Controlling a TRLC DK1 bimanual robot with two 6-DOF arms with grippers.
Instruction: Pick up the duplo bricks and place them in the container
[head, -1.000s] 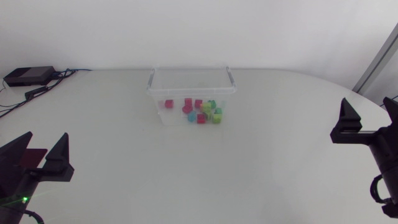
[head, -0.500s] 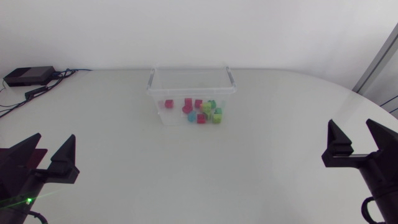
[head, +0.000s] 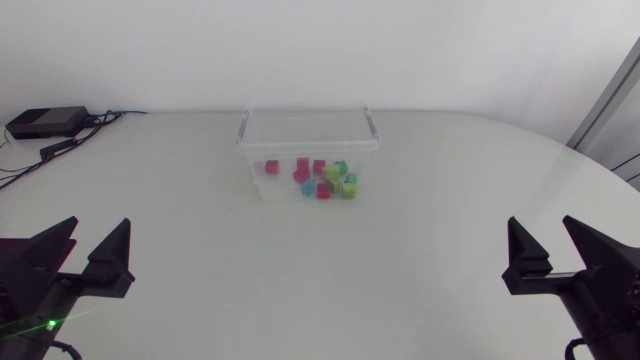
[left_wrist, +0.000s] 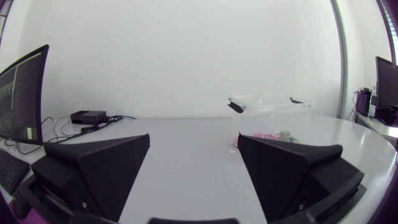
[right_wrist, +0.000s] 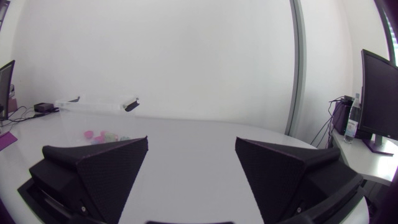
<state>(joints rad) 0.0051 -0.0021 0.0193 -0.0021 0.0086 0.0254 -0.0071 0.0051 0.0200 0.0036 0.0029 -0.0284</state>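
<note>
**Student:** Where are the duplo bricks?

**Tutor:** All lie inside the clear container, which stands at the far middle of the white table. They rest loose on its floor: pink and red pieces toward the left arm's side, blue, yellow-green and green toward the right (their exact number cannot be told).

**Student:** And the two claws?

**Tutor:** The left gripper is at the table's near left and the right gripper at its near right, both well apart from the container. Each is released, its wedge fingers spread wide.

**Student:** Do the wrist views agree?

**Tutor:** Yes. In the left wrist view the left gripper gapes, with the container and bricks ahead, past its right finger. In the right wrist view the right gripper gapes likewise, with the container ahead, past its left finger.

**Student:** Anything else?

**Tutor:** A black box with cables sits at the far left corner.
</note>
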